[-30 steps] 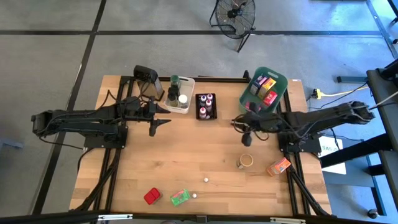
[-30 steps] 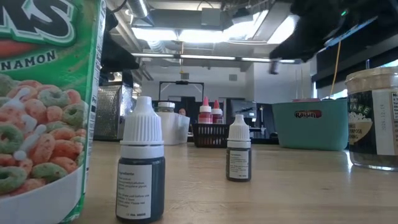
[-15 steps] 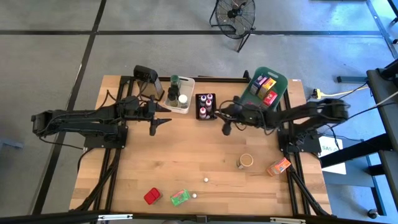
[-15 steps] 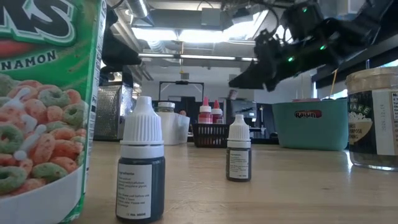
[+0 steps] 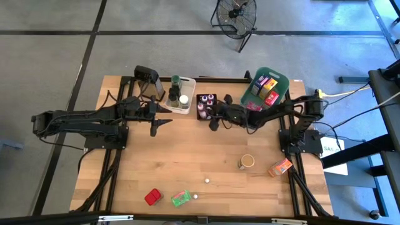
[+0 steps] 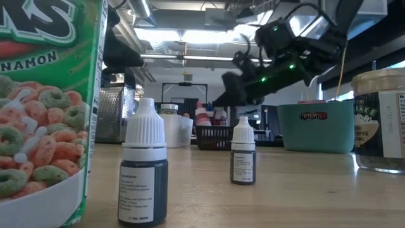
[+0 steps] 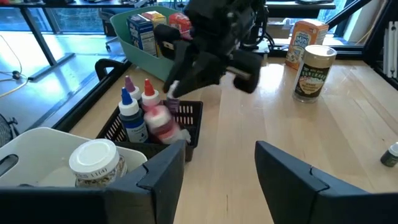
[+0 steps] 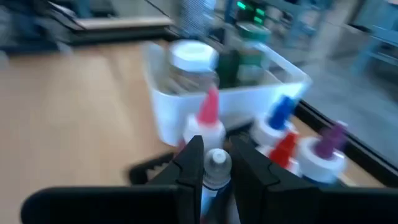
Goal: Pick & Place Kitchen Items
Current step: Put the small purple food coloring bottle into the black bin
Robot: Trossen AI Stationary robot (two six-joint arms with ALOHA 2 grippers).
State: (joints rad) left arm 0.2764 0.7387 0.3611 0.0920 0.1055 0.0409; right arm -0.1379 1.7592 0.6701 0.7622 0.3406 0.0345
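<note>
My right gripper (image 5: 213,120) is shut on a small white-capped bottle (image 8: 216,164) and hangs just over the near right edge of the black basket (image 5: 207,107), which holds several colour-capped bottles (image 7: 144,107). In the left wrist view it (image 7: 176,88) slants down at the basket. My left gripper (image 5: 164,123) waits open, left of the basket and beside the white bin (image 5: 182,95), nothing between its fingers (image 7: 163,175). A jar (image 5: 247,162), two tiny bottles (image 5: 207,180), and orange (image 5: 280,167), red (image 5: 152,197) and green (image 5: 180,198) packets lie on the table's near half. My right gripper pinches the small bottle between its two fingers (image 8: 188,167), on its body below the white cap (image 8: 217,158). The cap end points up between the fingers. The fingers come slanting down from the table's right, and the bottle is lifted clear above the basket.
The teal bin (image 5: 266,91) with packets stands at the far right, and the white bin holds lidded jars (image 7: 93,160). A grater (image 5: 147,77) stands at the far left. In the low view a cereal box (image 6: 44,107) and two small bottles (image 6: 144,171) stand close.
My right gripper has swung from near the table's middle right toward the table's left and far edge and has sunk, carrying the small bottle up to the black basket. My left gripper has kept still.
</note>
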